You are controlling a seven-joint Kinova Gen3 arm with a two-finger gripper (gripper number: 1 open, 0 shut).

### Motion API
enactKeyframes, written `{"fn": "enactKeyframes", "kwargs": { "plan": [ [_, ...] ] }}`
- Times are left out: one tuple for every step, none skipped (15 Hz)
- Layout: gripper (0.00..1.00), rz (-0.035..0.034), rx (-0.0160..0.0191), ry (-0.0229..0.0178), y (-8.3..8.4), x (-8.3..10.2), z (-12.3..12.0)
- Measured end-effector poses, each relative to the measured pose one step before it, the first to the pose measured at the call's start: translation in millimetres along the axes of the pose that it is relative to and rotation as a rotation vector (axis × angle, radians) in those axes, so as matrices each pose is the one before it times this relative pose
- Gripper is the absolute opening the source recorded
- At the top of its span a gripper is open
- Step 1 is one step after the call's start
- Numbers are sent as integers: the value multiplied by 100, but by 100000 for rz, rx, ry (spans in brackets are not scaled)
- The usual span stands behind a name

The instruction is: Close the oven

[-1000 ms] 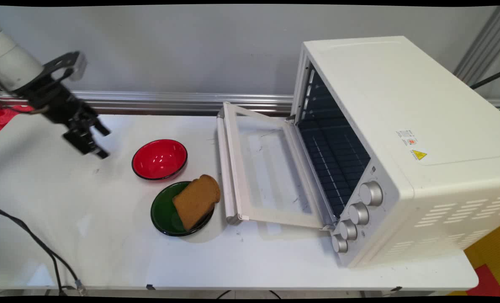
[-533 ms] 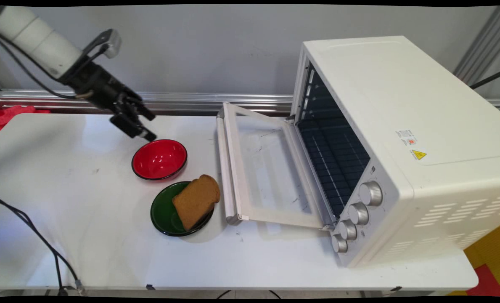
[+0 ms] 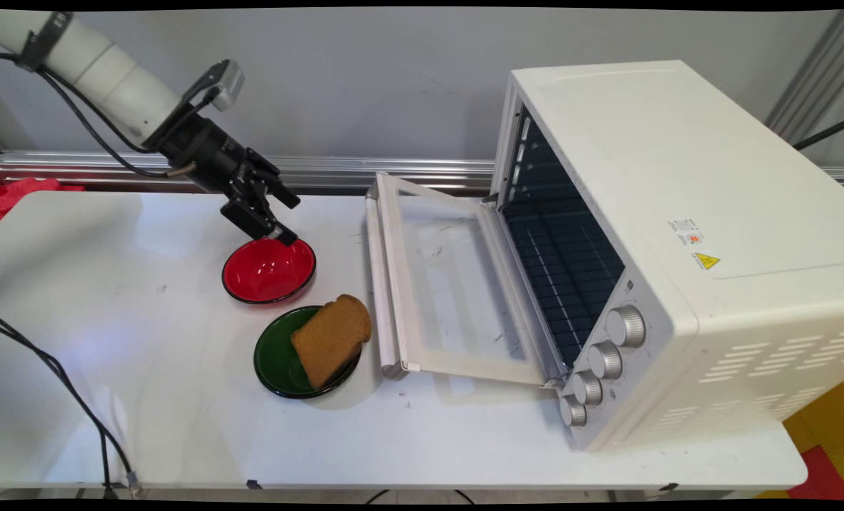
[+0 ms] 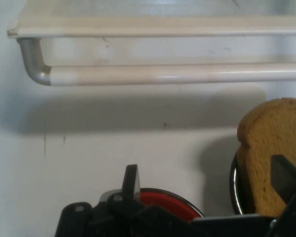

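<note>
My gripper [image 3: 292,221] hangs open and empty just above the far rim of a red bowl [image 3: 269,270], tilted down toward the right. In front of the red bowl sits a green bowl [image 3: 277,358] holding a slice of brown bread [image 3: 331,339] that leans over its right rim. The hand view shows my gripper [image 4: 209,180] with its fingers [image 4: 131,180] wide apart. There the red bowl [image 4: 173,203] is at the bottom, the bread [image 4: 274,148] at the right, and the oven door's handle [image 4: 177,74] across the top.
A white toaster oven [image 3: 677,234] stands at the right, its glass door [image 3: 450,284] folded down clear of the table toward the bowls. Several knobs [image 3: 606,358] line its front. Black cables [image 3: 59,383] hang at the near left. A metal rail [image 3: 322,170] runs along the wall.
My gripper has swung from over the table's left part to the right, first rising and then coming down over the red bowl's far rim. Bowls, bread and oven have not moved.
</note>
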Motion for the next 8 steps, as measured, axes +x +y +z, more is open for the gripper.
{"fn": "enactKeyframes", "kwargs": {
  "plan": [
    [100, 280, -306, 84, -31, -19, 169],
    [100, 663, -475, 132, -64, 6, 287],
    [100, 477, -270, 110, -44, 5, 184],
    [0, 740, -513, 226, -42, 10, 252],
    [0, 486, -391, 133, -17, 9, 161],
    [0, 743, -561, 92, -10, -18, 223],
    [0, 533, -391, -16, -16, -1, 164],
    [0, 844, -527, -49, -21, -64, 272]
  ]
}}
